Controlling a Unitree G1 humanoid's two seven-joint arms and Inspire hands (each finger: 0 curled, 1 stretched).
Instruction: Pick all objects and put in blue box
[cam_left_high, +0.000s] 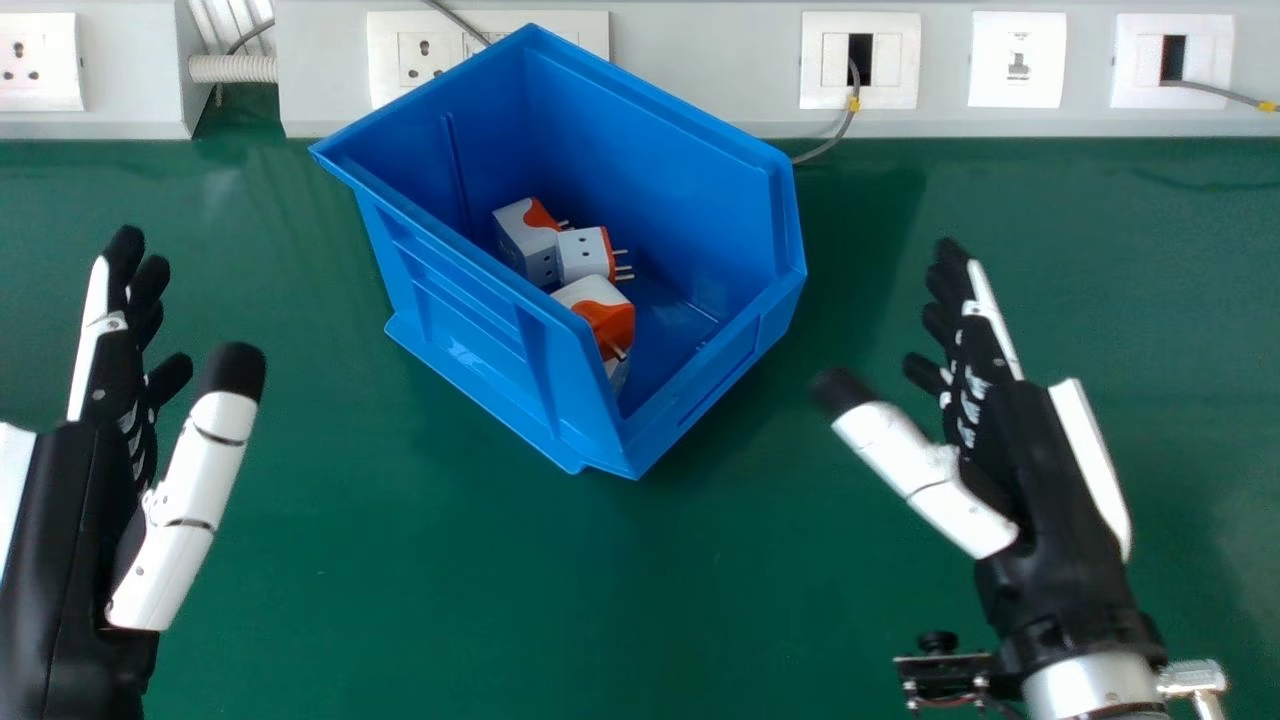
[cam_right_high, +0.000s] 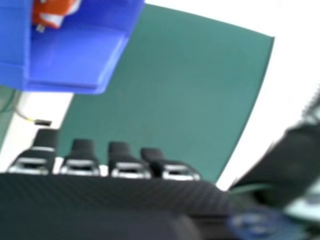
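Observation:
In the head view several white and orange plug adapters (cam_left_high: 585, 254) lie together inside the blue box (cam_left_high: 480, 345), which sits at an angle near the back of the green table. My left hand (cam_left_high: 90, 470) is at the left, apart from the box, fingers extended and nothing held. To the right of the box is my right hand (cam_left_high: 1030, 450), also open and holding nothing. In the right hand view, its fingers (cam_right_high: 82, 160) are straight, with the blue box (cam_right_high: 70, 55) beyond them and an orange and white adapter (cam_right_high: 52, 7) inside.
Wall sockets on a grey trunking (cam_left_high: 700, 70) run behind the table (cam_left_high: 480, 600). A grey cable (cam_left_high: 835, 135) comes down from a socket behind the box's right side. The box's back corner overlaps the trunking in the head view.

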